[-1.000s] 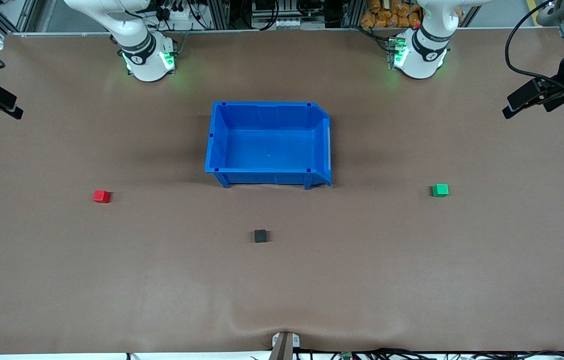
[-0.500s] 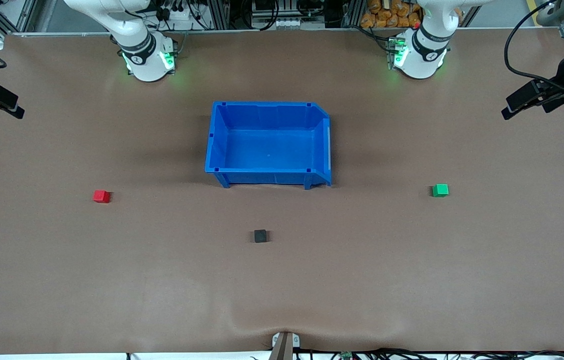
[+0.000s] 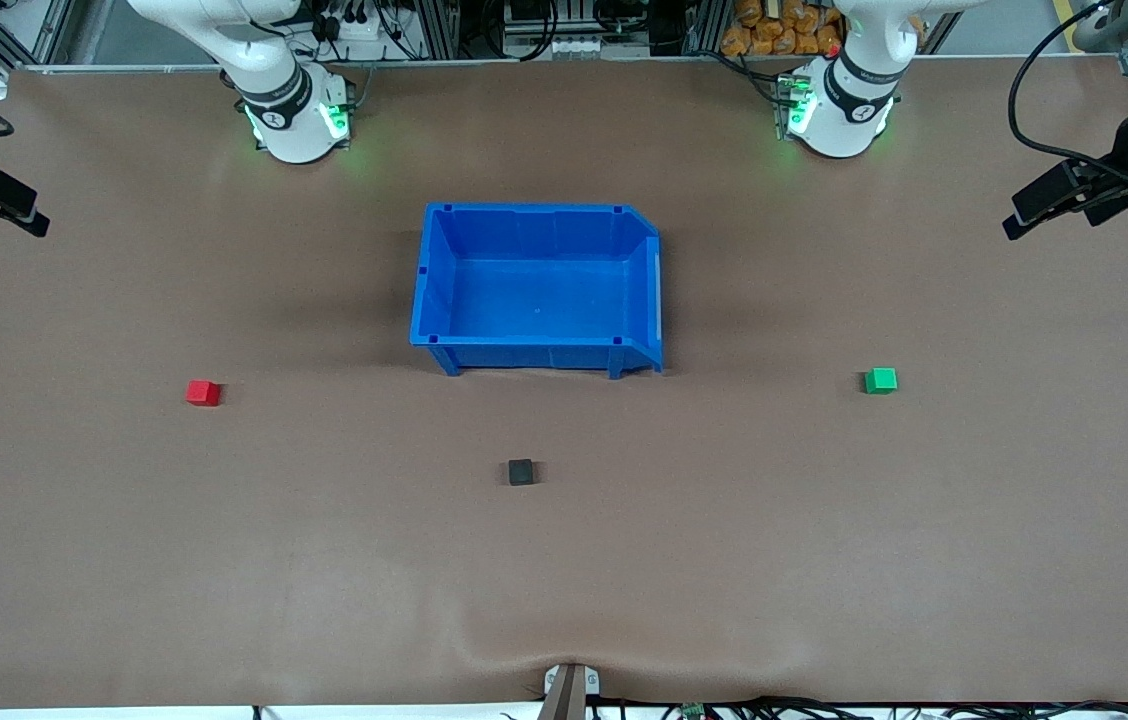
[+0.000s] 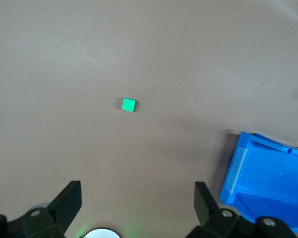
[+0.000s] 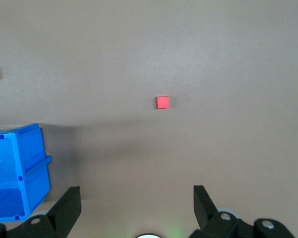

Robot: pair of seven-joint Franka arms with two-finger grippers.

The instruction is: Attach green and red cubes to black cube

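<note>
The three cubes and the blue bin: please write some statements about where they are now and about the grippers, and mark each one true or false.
1. The black cube lies nearer to the front camera than the blue bin. True.
2. The red cube touches the black cube. False: they lie well apart, the red cube toward the right arm's end of the table.
3. The green cube sits inside the blue bin. False: it lies on the table toward the left arm's end, and the bin holds nothing.
4. The left gripper is open and holds nothing. True.
5. The right gripper is shut on the red cube. False: it is open, high above the table, and the red cube lies untouched.
</note>
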